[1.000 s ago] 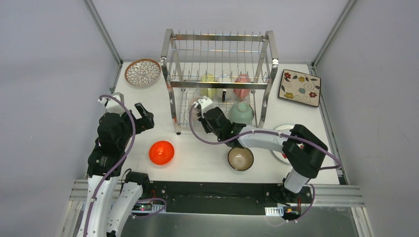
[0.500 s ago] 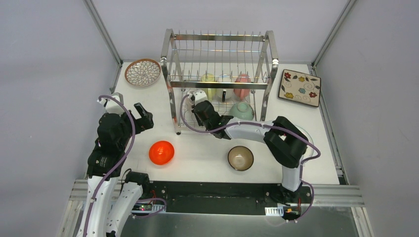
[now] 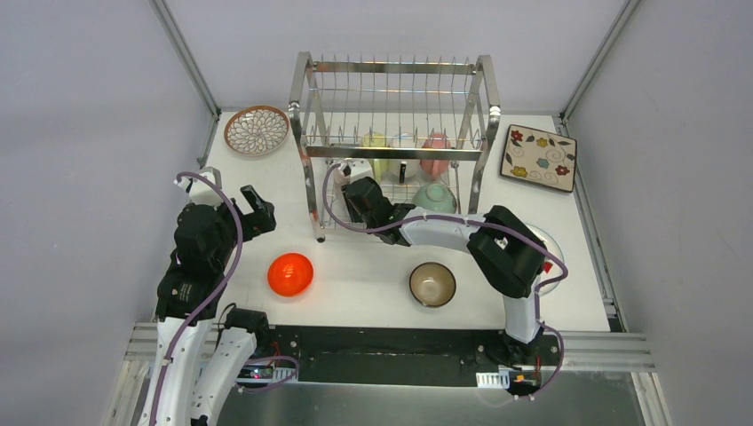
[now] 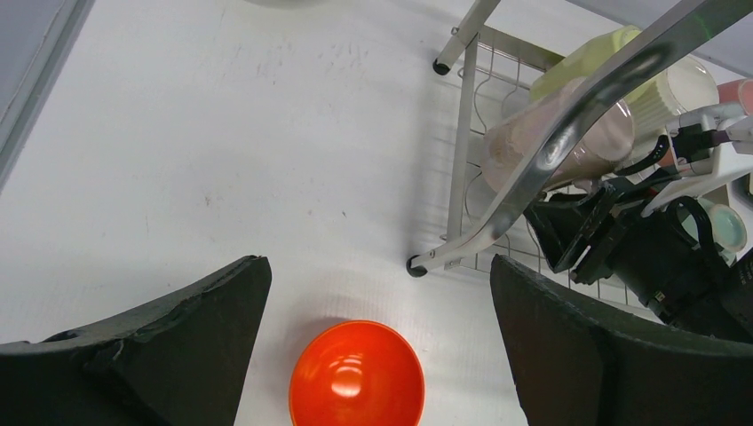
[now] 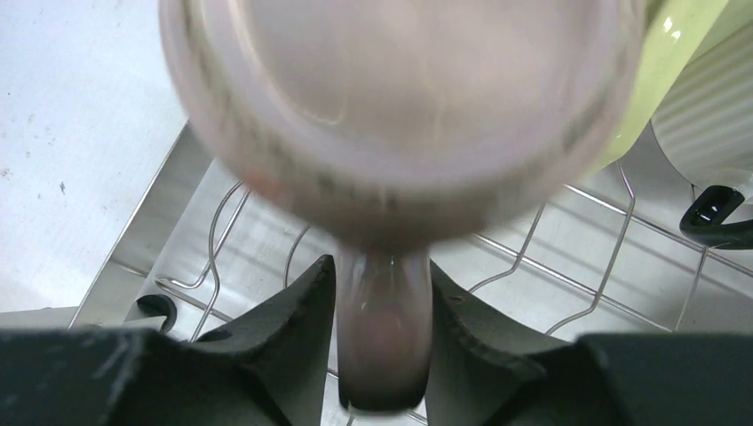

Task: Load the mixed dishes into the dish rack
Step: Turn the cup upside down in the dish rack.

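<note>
Loading looks about half done. The lower level of the dish rack (image 3: 391, 153) holds a yellow cup (image 3: 376, 142), a white mug (image 3: 404, 142), a pink cup (image 3: 435, 146) and a mint bowl (image 3: 437, 197); the upper slots hold nothing. On the bench (image 3: 355, 266) lie an orange bowl (image 3: 290, 273), a brown bowl (image 3: 432, 284), a petal plate (image 3: 256, 130), a square flowered plate (image 3: 538, 158) and a white plate (image 3: 555, 253) half hidden under the right arm.

That arm stretches forward and left. The right tool (image 5: 382, 271) is inside the rack's near-left corner, jaws flanking the handle of a tipped mauve cup (image 5: 400, 106). I cannot tell whether it is clenched or released. The left tool (image 4: 377, 266) hangs spread wide and empty above the orange bowl.
</note>
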